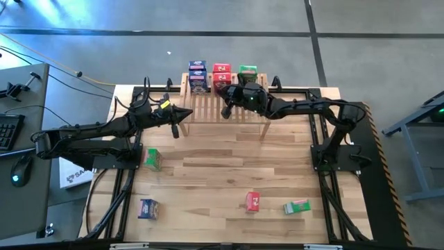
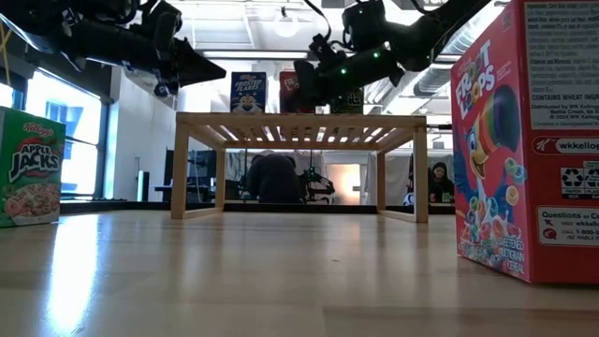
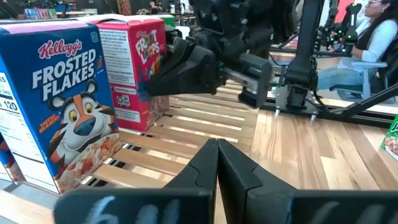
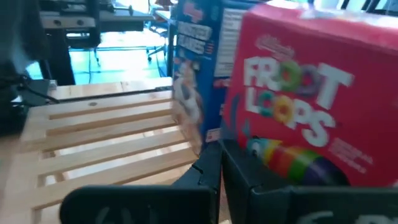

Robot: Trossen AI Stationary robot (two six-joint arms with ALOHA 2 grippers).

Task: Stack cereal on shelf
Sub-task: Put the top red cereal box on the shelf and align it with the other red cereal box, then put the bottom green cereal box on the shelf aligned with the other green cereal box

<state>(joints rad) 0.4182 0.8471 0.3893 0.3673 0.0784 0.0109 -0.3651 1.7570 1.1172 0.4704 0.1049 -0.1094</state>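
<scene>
Counted: one shelf [image 1: 225,107]; blue cereal boxes [image 1: 198,75], three; red boxes [image 1: 222,75], three; green boxes [image 1: 248,71], three visible; arms, two.

Blue [image 1: 198,75], red [image 1: 221,75] and green [image 1: 247,71] boxes stand along the shelf's [image 1: 208,105] far edge. The right gripper [image 1: 227,110] hovers over its slats; the left gripper [image 1: 187,114] beside it. Four boxes lie on the table [image 1: 222,177].

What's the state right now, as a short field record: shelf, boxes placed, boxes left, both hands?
shelf: rear centre of table
boxes on shelf: blue stack, red stack, green box
boxes on table: green, blue, red, green
left hand: shut, empty, at shelf's left end
right hand: shut, empty, over the slats
</scene>
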